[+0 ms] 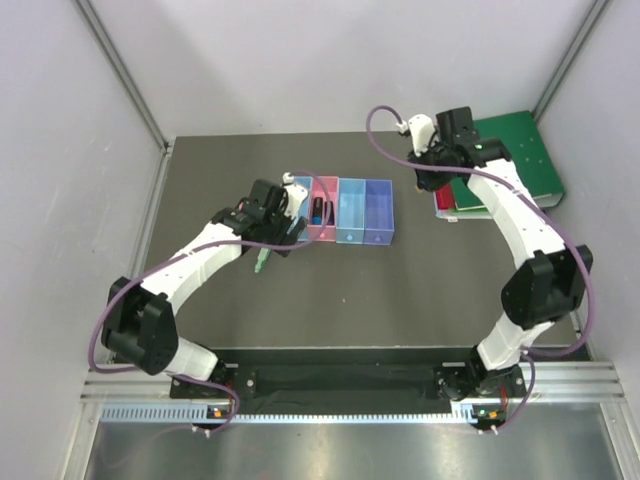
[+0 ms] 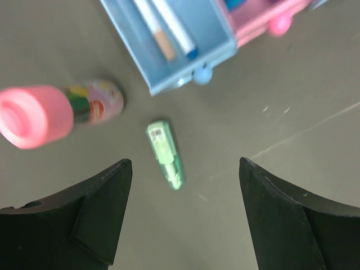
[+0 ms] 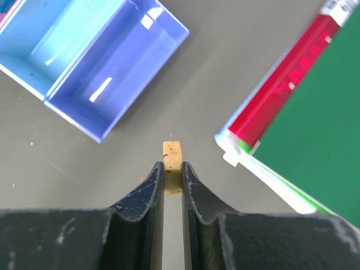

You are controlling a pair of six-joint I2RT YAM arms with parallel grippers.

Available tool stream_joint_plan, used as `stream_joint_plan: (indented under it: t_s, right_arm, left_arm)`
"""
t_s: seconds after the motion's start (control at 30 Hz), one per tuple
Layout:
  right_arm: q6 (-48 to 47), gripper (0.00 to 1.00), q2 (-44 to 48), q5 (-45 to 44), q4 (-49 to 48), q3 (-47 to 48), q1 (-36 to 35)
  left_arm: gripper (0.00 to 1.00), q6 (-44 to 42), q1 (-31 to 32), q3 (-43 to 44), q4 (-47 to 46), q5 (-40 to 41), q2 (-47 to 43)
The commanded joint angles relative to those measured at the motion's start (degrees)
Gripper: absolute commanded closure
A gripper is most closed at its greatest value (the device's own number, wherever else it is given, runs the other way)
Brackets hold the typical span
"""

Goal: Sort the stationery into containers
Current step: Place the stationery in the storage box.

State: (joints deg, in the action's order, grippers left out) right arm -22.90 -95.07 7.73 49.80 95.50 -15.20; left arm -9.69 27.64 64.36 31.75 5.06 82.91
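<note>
Bench [image 1: 300, 300]: dark, carrying bins [image 1: 364, 212].
Left claw [image 2: 183, 169]: released, over pale green marker [image 2: 165, 153] just beside bins, long axis crossing its closing line.
Right claw [image 3: 172, 166]: clenched on tan nub [image 3: 172, 151].

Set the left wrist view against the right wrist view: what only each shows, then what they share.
Left wrist only: pink-capped bottle and pale green marker lying on the table, a light blue bin holding two pens, open left fingers. Right wrist only: tan nub pinched between right fingers, empty violet-blue bin, red folder, green binder. Shared: the grey table.
</note>
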Motion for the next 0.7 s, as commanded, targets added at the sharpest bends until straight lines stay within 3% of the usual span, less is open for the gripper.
stream_joint_plan:
  t_s: [0.0,0.17,0.67]
  right_arm:
    - [0.4,1.0,-4.4,1.0,-1.6,5.9,-2.3]
    - [0.5,1.0,-9.5,1.4,-2.4,9.3,-3.8]
    - [-0.5,1.0,-19.0,1.4,-3.8,12.4,-7.7]
  left_arm:
    - [0.19,-4.3,0.1,-5.7,-1.2,5.1,-4.3]
    - [0.19,-5.3,0.2,-9.6,-2.3,9.3,-5.5]
    - [0.19,-5.6,0.0,-16.8,-10.0,9.1,-0.6]
